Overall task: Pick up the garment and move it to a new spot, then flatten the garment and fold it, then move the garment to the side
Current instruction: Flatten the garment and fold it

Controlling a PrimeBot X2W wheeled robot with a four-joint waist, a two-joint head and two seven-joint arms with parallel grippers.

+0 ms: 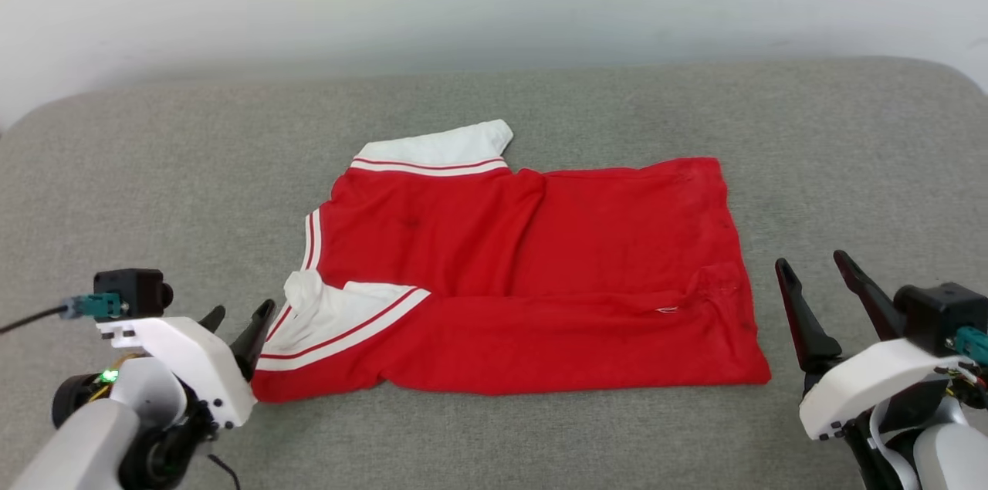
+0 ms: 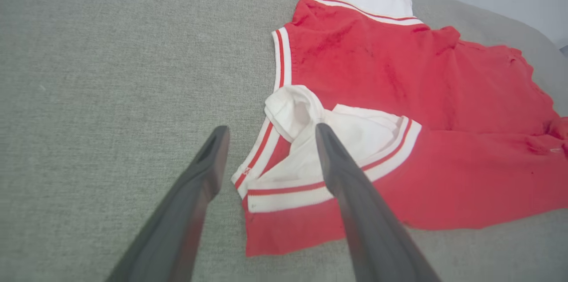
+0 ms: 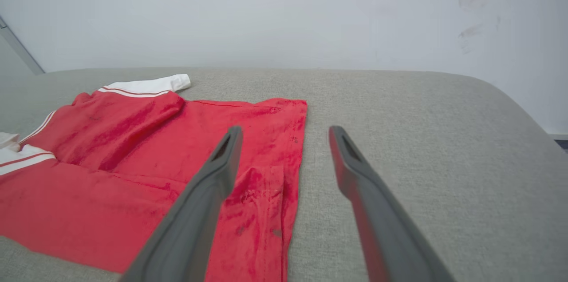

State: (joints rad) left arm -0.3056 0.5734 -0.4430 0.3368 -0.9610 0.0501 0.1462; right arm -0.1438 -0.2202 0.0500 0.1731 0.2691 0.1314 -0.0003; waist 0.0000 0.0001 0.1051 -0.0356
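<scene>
Garment lies folded on grey cushion. Left gripper at its 8 o'clock, right gripper at 4 o'clock: both spread wide, holding nothing.

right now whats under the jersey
The jersey lies flat on the grey cushion, which shows all around it. Its near edge is folded over the body. Whatever lies beneath or between the layers is covered.

The right end effector is hanging with fingers spread above the edge of the red garment, which is lying on a grey padded surface.
</scene>
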